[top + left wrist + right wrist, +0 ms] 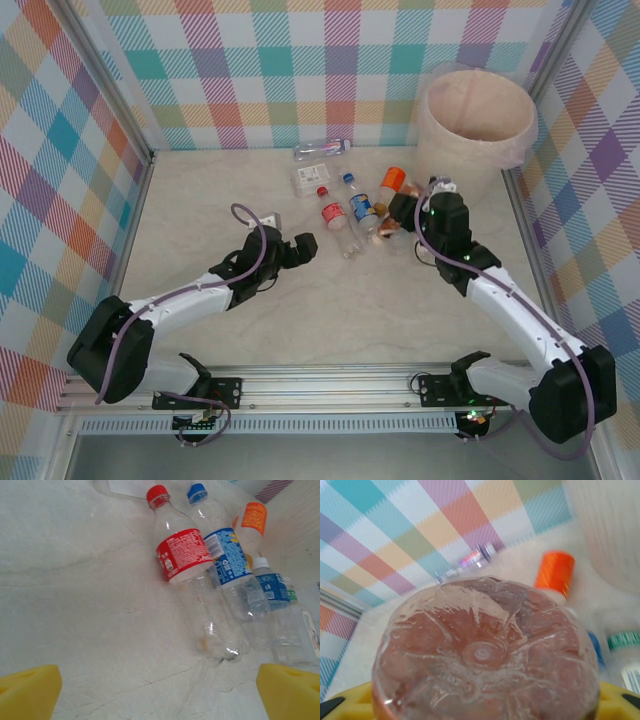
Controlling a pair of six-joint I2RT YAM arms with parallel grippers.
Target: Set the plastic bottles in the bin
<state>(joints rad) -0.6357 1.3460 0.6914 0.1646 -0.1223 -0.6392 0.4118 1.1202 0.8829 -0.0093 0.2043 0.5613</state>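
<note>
Several plastic bottles lie in a cluster mid-table: a red-capped one (330, 212) (185, 555), a blue-capped one (361, 210) (227, 560) and an orange-capped one (391, 182) (252, 522) (555, 572). My right gripper (400, 215) (485, 710) is at the cluster's right side, shut on a clear bottle with a brownish tint (485, 655), whose base faces the wrist camera. The left gripper (305, 245) (160, 690) stands open just left of the cluster, with bare table between its yellow fingers (27, 690). The bin (475, 120) (612, 530) stands at the back right.
A crushed bottle (322, 150) (472, 560) lies by the back wall, and a clear plastic box sits just in front of it. Two small bottles, blue-labelled (270, 587) and green-capped (297, 630), lie at the cluster's right. Checked walls enclose the table.
</note>
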